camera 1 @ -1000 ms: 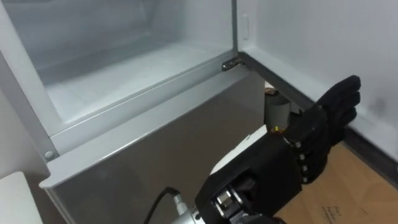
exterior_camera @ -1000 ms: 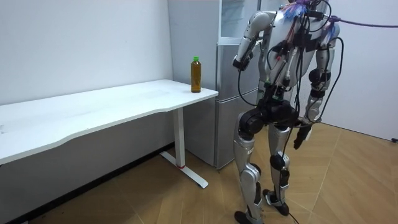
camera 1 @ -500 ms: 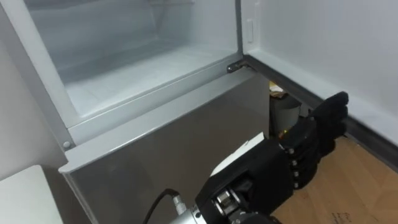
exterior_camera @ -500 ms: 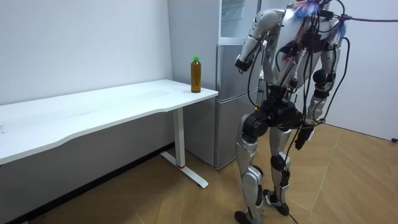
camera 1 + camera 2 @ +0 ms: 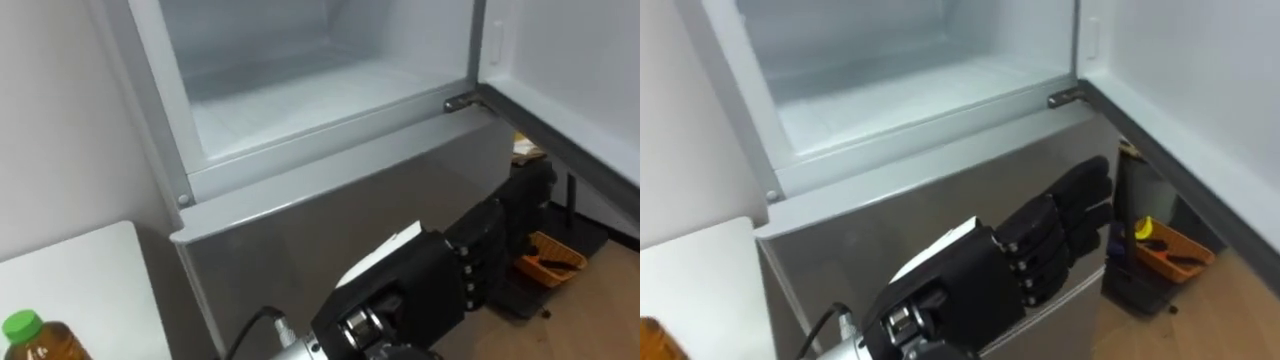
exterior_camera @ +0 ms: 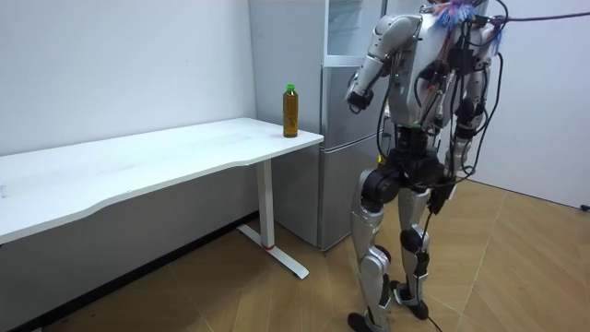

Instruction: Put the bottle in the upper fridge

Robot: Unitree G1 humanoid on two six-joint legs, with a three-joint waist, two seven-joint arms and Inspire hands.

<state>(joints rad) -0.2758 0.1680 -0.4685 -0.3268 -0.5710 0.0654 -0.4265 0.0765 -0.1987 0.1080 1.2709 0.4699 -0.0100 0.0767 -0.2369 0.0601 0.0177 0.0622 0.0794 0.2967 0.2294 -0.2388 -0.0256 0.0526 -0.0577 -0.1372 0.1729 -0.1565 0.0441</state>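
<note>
where the bottle (image 6: pixel 290 110) stands: upright on the end corner of the white table (image 6: pixel 138 157), just beside the fridge; in the left eye view its green top shows at the lower left. neither hand has it.
upper fridge (image 5: pixel 300 100): compartment open, floor bare, door (image 5: pixel 570 60) swung out to the robot's right.
left hand (image 5: pixel 445 270): raised before the grey lower door (image 5: pixel 280 250), fingers straight and loose, holding nothing.
right hand (image 6: pixel 441 195): hangs by the thigh in the room view; its fingers are open.
stance: upright, close before the fridge, table to its left.
risk, bottle: tall, narrow and near the table's edge; a sideways brush from a reaching hand would probably tip it or send it to the floor.
risk, fridge: a lift too low would likely strike the compartment's front lip.
risk, door: may swing inward while the robot turns to the table.
</note>
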